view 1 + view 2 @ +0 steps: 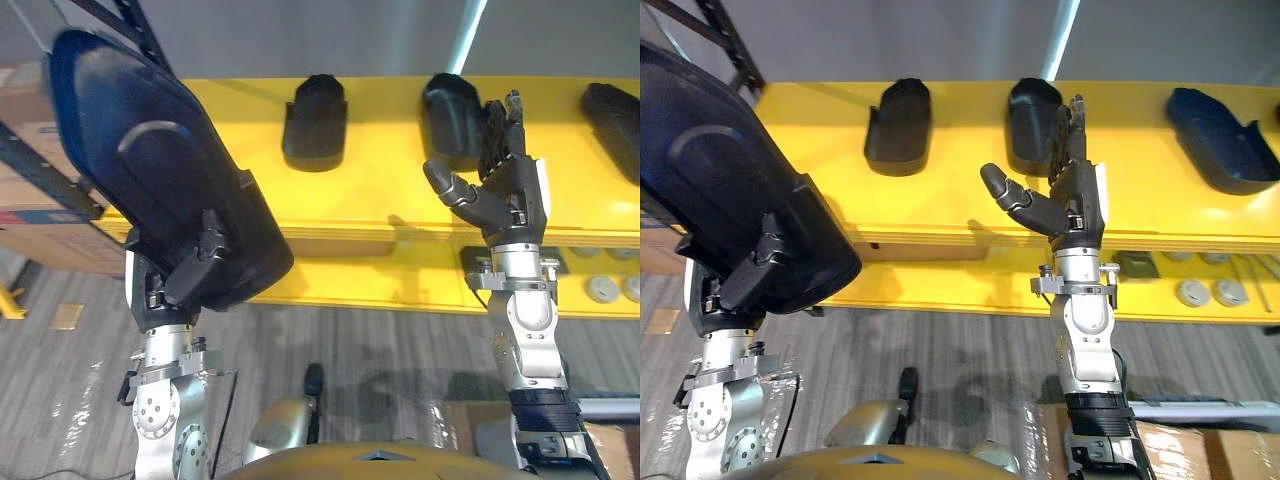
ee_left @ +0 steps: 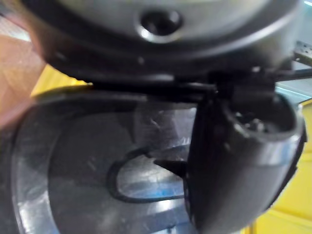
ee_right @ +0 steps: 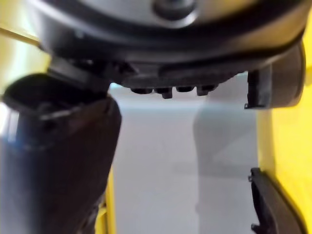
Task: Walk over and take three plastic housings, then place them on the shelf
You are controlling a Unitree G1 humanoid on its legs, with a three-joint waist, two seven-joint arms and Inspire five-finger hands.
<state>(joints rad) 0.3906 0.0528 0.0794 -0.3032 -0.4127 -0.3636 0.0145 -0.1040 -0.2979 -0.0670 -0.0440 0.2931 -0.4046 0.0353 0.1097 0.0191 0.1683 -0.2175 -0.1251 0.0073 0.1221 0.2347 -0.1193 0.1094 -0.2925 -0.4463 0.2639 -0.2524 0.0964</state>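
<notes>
Bright light is washing the yellow shelf (image 1: pixel 380 200), where the right hand (image 1: pixel 505 195) is casting a soft shadow; a pale streak (image 1: pixel 468 35) is glaring on the grey wall (image 1: pixel 300 35).

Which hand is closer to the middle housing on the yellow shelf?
Right. The right hand is up just in front of the middle housing, fingers straight. The left hand is far off to its left, holding a big housing.
</notes>
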